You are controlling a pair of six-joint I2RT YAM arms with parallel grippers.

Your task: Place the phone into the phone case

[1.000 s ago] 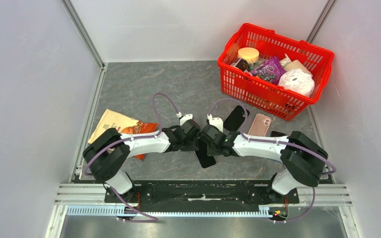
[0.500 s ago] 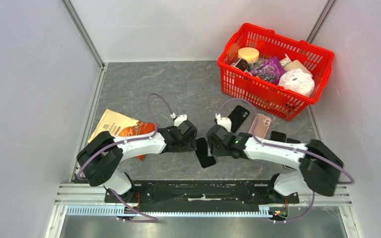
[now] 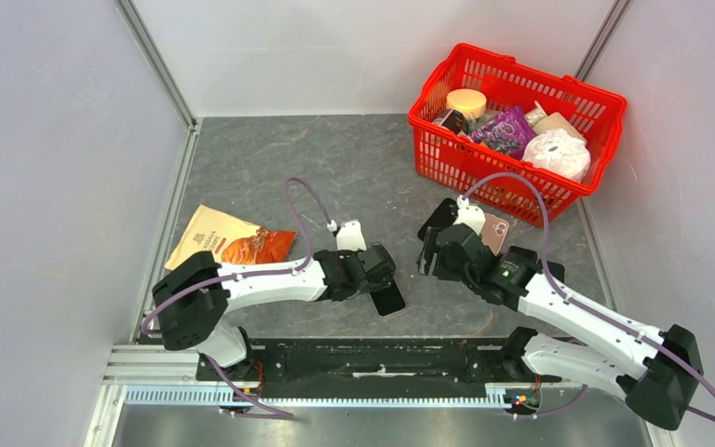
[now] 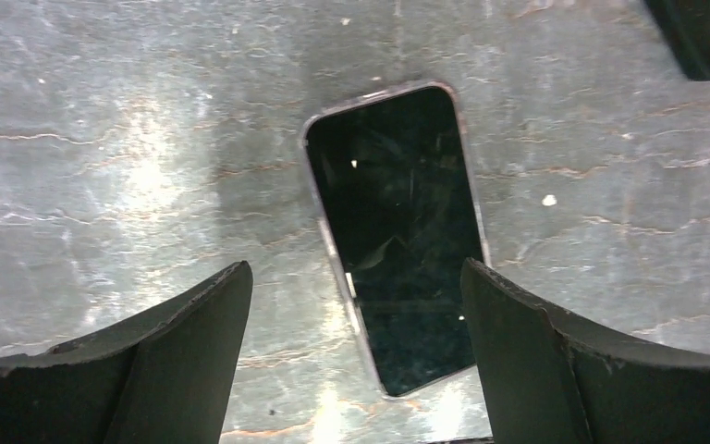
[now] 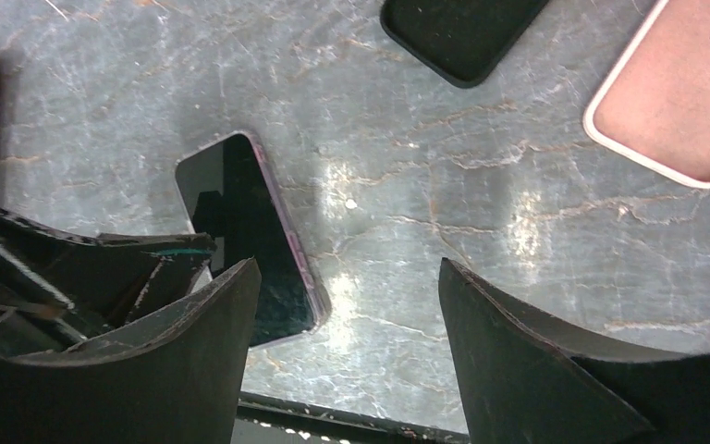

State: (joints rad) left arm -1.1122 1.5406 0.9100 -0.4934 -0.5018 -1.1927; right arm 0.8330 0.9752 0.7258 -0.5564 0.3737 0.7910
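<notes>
Holding the left gripper [image 4: 356,277] low over the dark-screened rectangular smartphone [image 4: 393,231], fingers [image 4: 194,342] spread wide and opening and gripping nothing. Finding that phone lying flat and screen-up on the grey marbled tabletop [image 4: 102,139], directly under the gap of the left gripper and running out ahead of its fingertips (near end sitting between them, touching neither as far as the wrist view shows).

Having slid the left gripper rightward since half a second ago, and now covering part of the phone in the top view instead of sitting just beside it. Pulling the right gripper [image 3: 426,253] away: close against the phone's right edge half a second ago, now standing off from it, farther from the arm bases. Keeping its fingers [image 5: 518,370] parted too, gripping nothing.

Seeing, from the right wrist, the phone down to that gripper's left, half tucked under the left gripper's black fingers. Leaving the matte black rounded phone case [image 5: 458,32] just ahead of the right gripper and the pale pink phone case [image 5: 679,102] ahead and to its right, both flat on the table and apart from the phone. Noting the phone barely shifted and still outside either case.

Passing over the red plastic mesh basket [image 3: 465,172] well beyond the right gripper, and the orange snack bag [image 3: 228,244] back beside the left arm.
</notes>
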